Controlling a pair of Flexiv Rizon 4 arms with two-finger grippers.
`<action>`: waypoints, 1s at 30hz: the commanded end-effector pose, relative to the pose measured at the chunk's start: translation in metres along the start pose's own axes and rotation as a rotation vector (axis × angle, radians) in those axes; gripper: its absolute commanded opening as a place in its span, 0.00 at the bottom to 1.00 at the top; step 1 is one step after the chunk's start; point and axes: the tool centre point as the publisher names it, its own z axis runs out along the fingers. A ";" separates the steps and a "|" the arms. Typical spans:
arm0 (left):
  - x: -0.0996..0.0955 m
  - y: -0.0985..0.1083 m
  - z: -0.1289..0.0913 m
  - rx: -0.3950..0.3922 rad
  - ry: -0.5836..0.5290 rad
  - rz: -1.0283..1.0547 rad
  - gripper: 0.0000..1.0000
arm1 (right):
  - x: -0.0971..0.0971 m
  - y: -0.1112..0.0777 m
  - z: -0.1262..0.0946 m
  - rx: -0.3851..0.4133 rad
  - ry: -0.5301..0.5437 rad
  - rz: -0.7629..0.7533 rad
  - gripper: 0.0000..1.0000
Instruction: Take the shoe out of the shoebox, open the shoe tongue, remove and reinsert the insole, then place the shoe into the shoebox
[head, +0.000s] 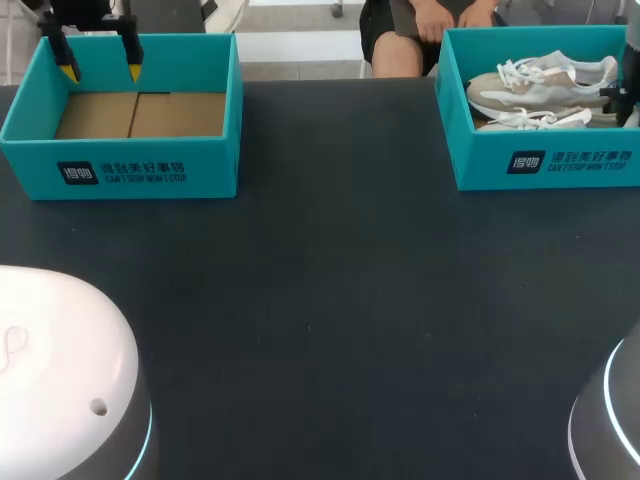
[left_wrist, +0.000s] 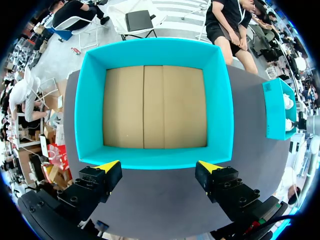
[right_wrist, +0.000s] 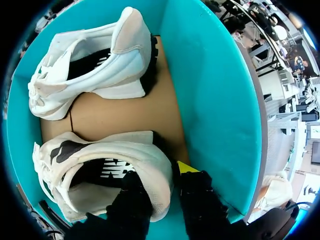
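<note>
Right wrist view | step: shoe out | right gripper (right_wrist: 160, 174) pinches sneaker (right_wrist: 100, 165) heel, sneaker inside shoebox (right_wrist: 210, 90) | left gripper (left_wrist: 159, 166) spread, well apart from shoebox | next: I lift clear of shoebox wall

This looks like a robotics lab. At a dark table (head: 330, 300), a left arm base (head: 60, 380) stands at 7 o'clock and a right arm base (head: 612, 420) at 5. A teal left shoebox (head: 150, 172) sits at 10 o'clock, a matching right shoebox (head: 560, 160) at 2.
</note>
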 end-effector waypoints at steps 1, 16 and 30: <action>0.000 0.000 0.000 0.000 -0.001 0.000 1.00 | 0.015 0.004 0.010 0.009 -0.020 -0.002 0.00; 0.000 0.000 0.000 0.000 -0.001 0.000 1.00 | -0.013 -0.007 -0.059 -0.005 -0.060 -0.073 0.00; 0.000 0.000 0.000 0.000 -0.001 0.000 1.00 | -0.016 -0.002 -0.142 -0.080 -0.067 -0.113 0.00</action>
